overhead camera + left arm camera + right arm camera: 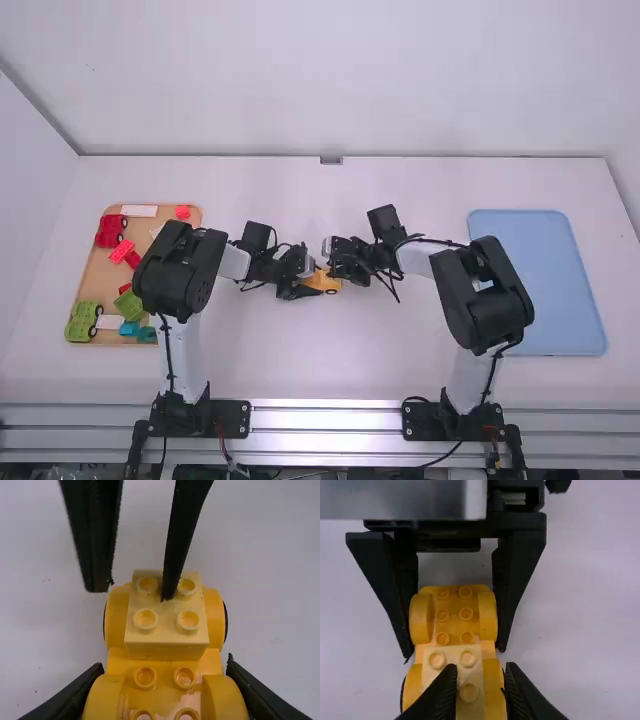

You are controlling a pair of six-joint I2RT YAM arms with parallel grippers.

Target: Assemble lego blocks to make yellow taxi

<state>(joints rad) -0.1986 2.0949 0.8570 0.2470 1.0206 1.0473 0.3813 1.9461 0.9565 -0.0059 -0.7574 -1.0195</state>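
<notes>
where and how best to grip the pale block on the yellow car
By the tops of its two wheel-facing sides, I'd say, from above: the pale block is stud-side up and seems to stand higher than the rounded wheel covers beside it.

The car base is orange-yellow, the block on it a paler, creamy yellow. The left hand and right hand are black, the surface white. One tray is plain light blue; the other, tan, carries red, green, teal and white pieces.
</notes>
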